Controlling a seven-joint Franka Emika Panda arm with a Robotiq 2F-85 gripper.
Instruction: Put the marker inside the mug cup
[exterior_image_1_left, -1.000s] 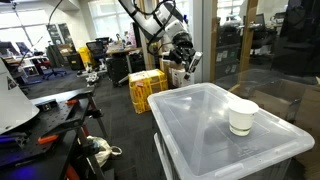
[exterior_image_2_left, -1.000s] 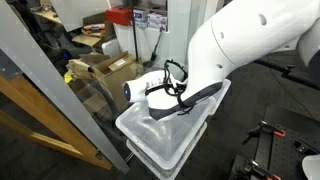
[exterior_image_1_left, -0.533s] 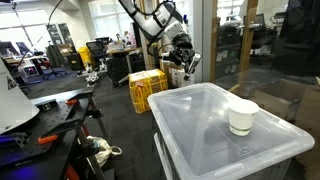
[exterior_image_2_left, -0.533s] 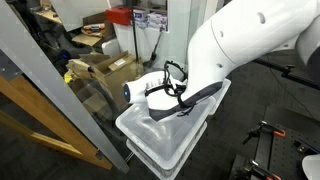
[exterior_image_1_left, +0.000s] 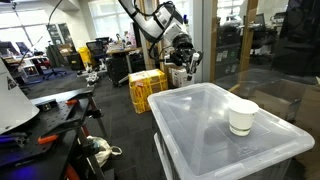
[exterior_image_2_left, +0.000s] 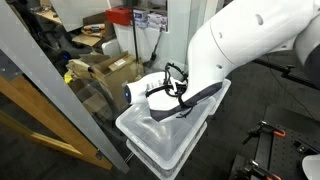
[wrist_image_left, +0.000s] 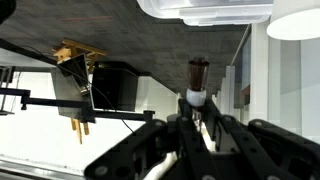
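The cream-white mug cup (exterior_image_1_left: 242, 117) stands upright on the translucent bin lid (exterior_image_1_left: 195, 125), near its right side. It shows at the top right of the wrist view (wrist_image_left: 298, 15), beside the lid's edge (wrist_image_left: 205, 10). My gripper (exterior_image_1_left: 185, 68) hangs in the air beyond the far end of the lid, well away from the cup. In the wrist view its fingers (wrist_image_left: 198, 105) are shut on the marker (wrist_image_left: 198, 78), a thin stick with a dark tip that pokes out past the fingertips. In an exterior view the white arm (exterior_image_2_left: 235, 45) hides the cup.
A yellow crate (exterior_image_1_left: 147, 88) stands on the floor below the gripper. Glass partitions and cardboard boxes (exterior_image_2_left: 110, 68) lie beyond the bin (exterior_image_2_left: 150, 135). A cluttered workbench (exterior_image_1_left: 45, 115) with tools is to the left.
The gripper with the marker has turned very slightly. The cup and lid have not moved.
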